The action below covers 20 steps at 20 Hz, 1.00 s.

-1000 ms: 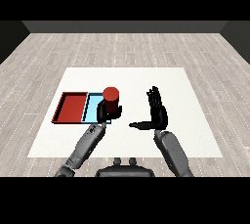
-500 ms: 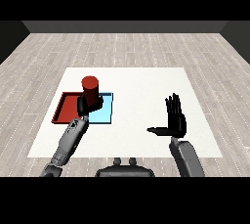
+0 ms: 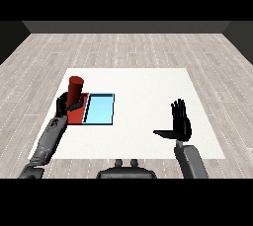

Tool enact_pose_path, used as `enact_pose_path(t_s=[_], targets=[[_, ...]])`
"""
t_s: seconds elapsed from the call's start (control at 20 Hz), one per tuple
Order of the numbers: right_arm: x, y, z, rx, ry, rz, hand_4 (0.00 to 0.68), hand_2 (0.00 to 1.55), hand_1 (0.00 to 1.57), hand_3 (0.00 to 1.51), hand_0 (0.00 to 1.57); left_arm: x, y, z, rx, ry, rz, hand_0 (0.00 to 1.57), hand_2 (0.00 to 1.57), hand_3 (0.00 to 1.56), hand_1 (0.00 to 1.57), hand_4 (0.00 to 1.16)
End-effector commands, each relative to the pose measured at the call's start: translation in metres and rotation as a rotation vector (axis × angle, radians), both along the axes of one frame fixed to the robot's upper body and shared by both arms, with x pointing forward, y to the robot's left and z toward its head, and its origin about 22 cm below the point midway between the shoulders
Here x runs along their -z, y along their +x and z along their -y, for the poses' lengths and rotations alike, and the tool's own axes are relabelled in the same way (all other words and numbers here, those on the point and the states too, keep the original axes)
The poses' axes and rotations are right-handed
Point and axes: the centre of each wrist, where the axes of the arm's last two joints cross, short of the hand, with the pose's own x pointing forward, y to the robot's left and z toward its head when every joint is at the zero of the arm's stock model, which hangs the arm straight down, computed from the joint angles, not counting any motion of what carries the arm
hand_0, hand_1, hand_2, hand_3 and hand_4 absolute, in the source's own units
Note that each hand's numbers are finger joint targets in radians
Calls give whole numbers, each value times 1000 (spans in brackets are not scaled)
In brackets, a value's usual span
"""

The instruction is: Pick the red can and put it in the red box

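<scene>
At left of frame, the left hand (image 3: 67,105) grasps the upright red cylindrical can (image 3: 75,91) over the flat red tray (image 3: 77,115); the right hand (image 3: 180,123), lower right, is released above the white worktop (image 3: 143,96).

Red can (image 3: 75,90) upright over red tray (image 3: 78,115).

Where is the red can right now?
Head view, left side: the red can is held in the left hand, over the red tray, beside the light blue tray.
</scene>
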Motion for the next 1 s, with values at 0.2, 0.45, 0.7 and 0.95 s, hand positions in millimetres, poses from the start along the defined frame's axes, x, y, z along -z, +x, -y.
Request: enact_pose_path(t_s=[0.2,0.45,0.7,0.95], targets=[[8,23,1,28,10,-6,0,0,0,0,0,51,-4,-54,-193,167,-360,1571,1525,1416,1571,1002],[29,26,-10,18,-34,-9,0,0,0,0,0,56,-4,-77,-258,155,-544,632,598,0,632,771],[27,42,0,46,-5,-17,0,0,0,0,0,87,-18,-67,-227,157,-653,1119,1044,0,1119,647],[34,29,2,15,-3,3,0,0,0,0,0,82,-19,-78,-109,213,-781,0,0,0,0,0]])
